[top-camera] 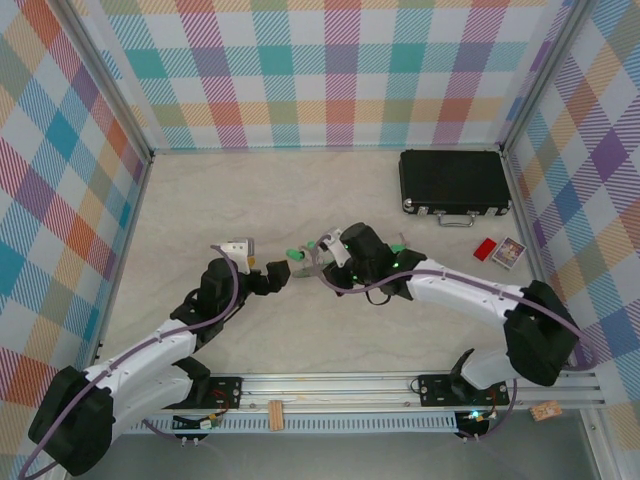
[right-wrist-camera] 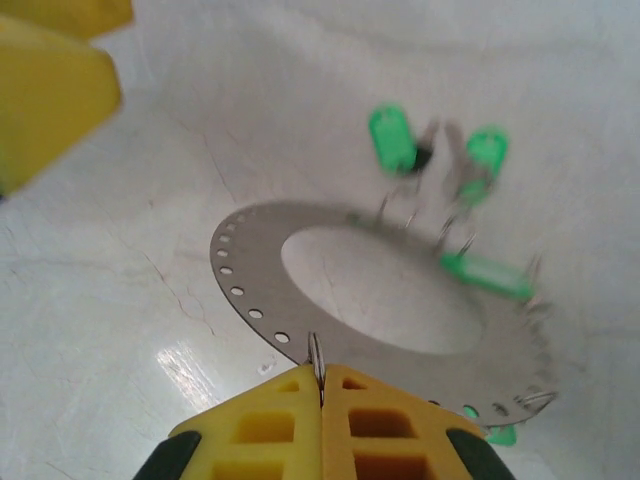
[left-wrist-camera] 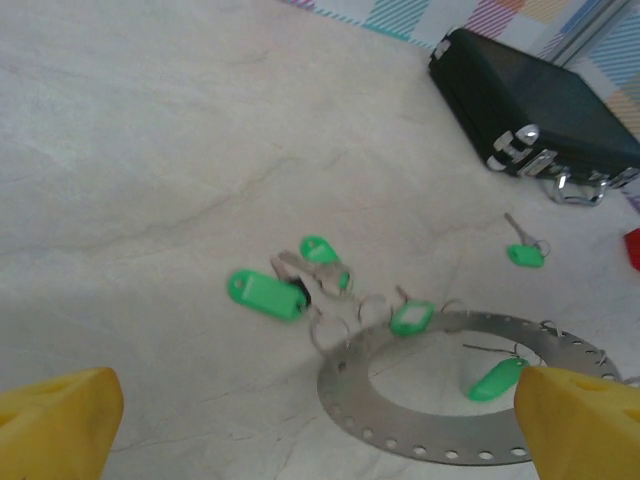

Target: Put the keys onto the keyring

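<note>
The keyring [left-wrist-camera: 400, 412] is a flat grey ring with small holes along its rim, also seen as the keyring [right-wrist-camera: 262, 277] just ahead of my right fingers. Several keys with green tags lie at its far edge, among them a key [left-wrist-camera: 265, 295], a tagged key [left-wrist-camera: 412, 317] and another key [right-wrist-camera: 392, 140]; one more key [left-wrist-camera: 524, 255] lies apart. My right gripper [right-wrist-camera: 320, 372] is shut on a thin metal loop at the ring's near rim. My left gripper [left-wrist-camera: 320, 405] stands open above the ring's edge, its fingertips [left-wrist-camera: 60, 420] wide apart. In the top view, left gripper [top-camera: 283, 272] and right gripper [top-camera: 318, 262] nearly meet.
A black case [top-camera: 455, 182] lies at the back right, also seen as the case [left-wrist-camera: 540, 110]. A small red object [top-camera: 484, 249] and a card [top-camera: 509, 253] sit near the right wall. Checked walls enclose the table on three sides.
</note>
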You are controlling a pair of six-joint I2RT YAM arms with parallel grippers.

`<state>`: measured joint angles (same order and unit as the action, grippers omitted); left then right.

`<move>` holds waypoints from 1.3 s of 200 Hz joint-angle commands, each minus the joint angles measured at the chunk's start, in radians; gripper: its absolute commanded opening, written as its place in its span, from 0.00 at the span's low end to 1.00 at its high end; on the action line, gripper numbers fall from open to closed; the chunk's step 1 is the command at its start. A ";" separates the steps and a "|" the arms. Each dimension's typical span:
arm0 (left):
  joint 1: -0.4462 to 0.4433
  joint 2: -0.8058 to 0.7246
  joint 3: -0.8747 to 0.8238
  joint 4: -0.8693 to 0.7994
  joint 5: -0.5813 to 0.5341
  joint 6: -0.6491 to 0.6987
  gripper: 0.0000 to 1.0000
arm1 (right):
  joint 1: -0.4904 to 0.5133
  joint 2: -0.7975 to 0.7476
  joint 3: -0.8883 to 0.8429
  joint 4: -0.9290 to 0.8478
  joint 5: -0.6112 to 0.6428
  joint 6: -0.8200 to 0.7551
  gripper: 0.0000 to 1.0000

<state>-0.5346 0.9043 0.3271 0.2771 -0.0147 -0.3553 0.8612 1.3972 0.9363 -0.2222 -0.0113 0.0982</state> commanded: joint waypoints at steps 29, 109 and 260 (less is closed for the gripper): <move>-0.007 -0.016 0.079 0.122 0.133 -0.042 1.00 | -0.105 -0.158 -0.002 0.049 -0.114 -0.062 0.00; -0.008 0.109 0.322 0.133 0.376 -0.074 0.88 | -0.209 -0.331 -0.130 0.373 -0.243 -0.051 0.00; -0.093 0.197 0.518 -0.016 0.580 0.087 0.41 | -0.368 -0.278 -0.111 0.499 -0.732 0.101 0.00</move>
<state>-0.6125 1.0931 0.8165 0.2955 0.5091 -0.3176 0.5030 1.1053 0.7967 0.2062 -0.6609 0.1791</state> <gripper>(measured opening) 0.435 0.047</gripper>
